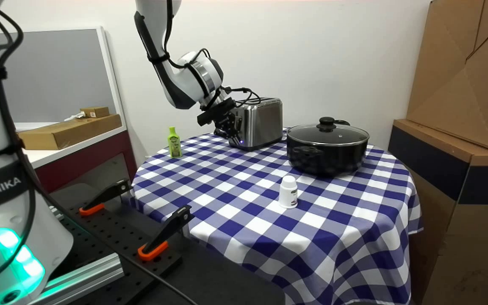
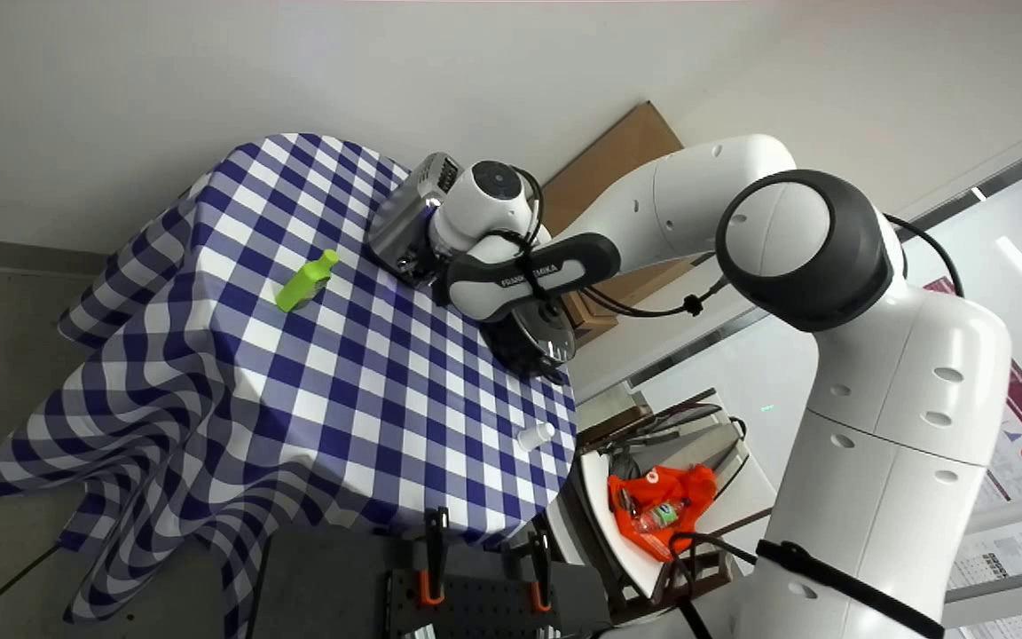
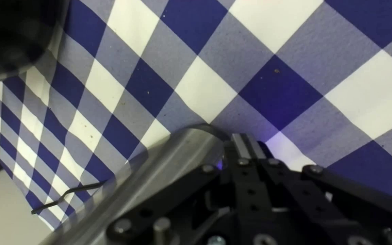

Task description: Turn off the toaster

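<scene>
There's the stainless-steel toaster (image 1: pixel 265 123) on the blue-checked tablecloth (image 1: pixel 227 190), the gripper (image 3: pixel 248 141) right at its end, fingers (image 3: pixel 240 146) pressed together, gripping nothing; contact with the metal, I can't tell. Near the toaster sits the glass-lidded black pot (image 1: pixel 326 154), then farther out a white bottle (image 1: pixel 288 194) and a green bottle (image 1: pixel 175 145), both upright.

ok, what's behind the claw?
In an exterior view, the toaster; a small bluish light shows low on it, beside the claw. The claw covers part of the toaster's face; whatever sits directly behind can't be seen.
</scene>
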You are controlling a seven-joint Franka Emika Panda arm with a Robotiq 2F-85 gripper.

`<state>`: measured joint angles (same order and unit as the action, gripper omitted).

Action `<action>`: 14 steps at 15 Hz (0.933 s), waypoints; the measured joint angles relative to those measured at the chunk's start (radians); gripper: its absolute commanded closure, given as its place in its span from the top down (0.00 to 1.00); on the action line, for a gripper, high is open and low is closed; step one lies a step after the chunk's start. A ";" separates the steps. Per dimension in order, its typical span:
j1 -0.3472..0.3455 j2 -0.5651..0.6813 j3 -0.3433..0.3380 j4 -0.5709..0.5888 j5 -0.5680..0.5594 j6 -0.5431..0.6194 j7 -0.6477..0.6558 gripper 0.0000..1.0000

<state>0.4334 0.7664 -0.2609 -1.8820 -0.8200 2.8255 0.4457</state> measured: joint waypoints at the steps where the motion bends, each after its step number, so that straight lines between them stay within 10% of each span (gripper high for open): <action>1: 0.007 0.000 -0.006 0.000 -0.007 0.003 0.007 0.00; 14: 0.071 0.045 -0.072 0.008 -0.049 0.044 0.048 0.00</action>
<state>0.5041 0.8114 -0.3332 -1.8745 -0.8691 2.8697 0.4934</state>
